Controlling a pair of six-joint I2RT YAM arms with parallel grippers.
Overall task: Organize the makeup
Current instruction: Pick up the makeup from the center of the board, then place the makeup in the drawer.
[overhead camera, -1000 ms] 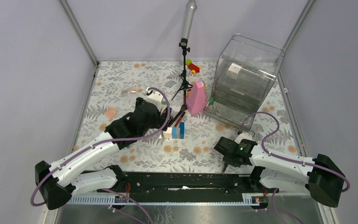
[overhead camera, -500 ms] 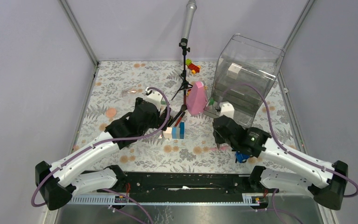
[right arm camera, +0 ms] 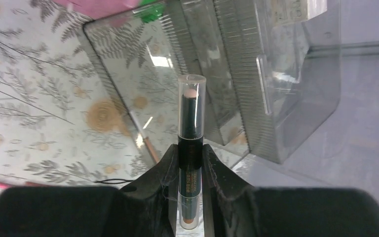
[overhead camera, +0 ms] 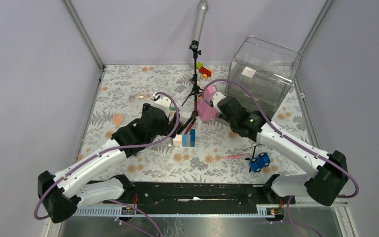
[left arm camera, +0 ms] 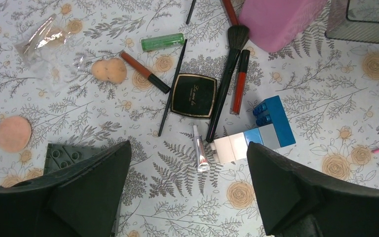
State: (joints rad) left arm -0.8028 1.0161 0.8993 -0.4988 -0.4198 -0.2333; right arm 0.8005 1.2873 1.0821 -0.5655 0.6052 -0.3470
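My right gripper (right arm camera: 191, 150) is shut on a dark green makeup stick (right arm camera: 191, 123) with clear caps, held upright in front of the clear organizer (right arm camera: 237, 74). From above, the right gripper (overhead camera: 223, 106) sits beside the organizer's left front corner. My left gripper (left arm camera: 190, 153) hangs open over loose makeup: a small silver tube (left arm camera: 200, 154), black compact (left arm camera: 193, 95), black-handled brush (left arm camera: 227, 74), red gloss (left arm camera: 239, 81), green tube (left arm camera: 163, 42), thin black pencil (left arm camera: 172, 89), brown pencil (left arm camera: 144, 72) and peach sponges (left arm camera: 109, 70). Pink pencils (overhead camera: 234, 156) lie near the front.
Blue and white toy blocks (left arm camera: 256, 134) touch the brush handle. A pink cone-shaped object (overhead camera: 208, 104) stands left of the organizer (overhead camera: 261, 84). A microphone stand (overhead camera: 196, 64), blue toy car (overhead camera: 259, 161), green block plate (left arm camera: 69, 154) and plastic wrapper (left arm camera: 44, 39) share the table.
The right arm has swung from the table's front edge up and back to the organizer, carrying the stick. The blue car is now uncovered. The left arm stayed still.
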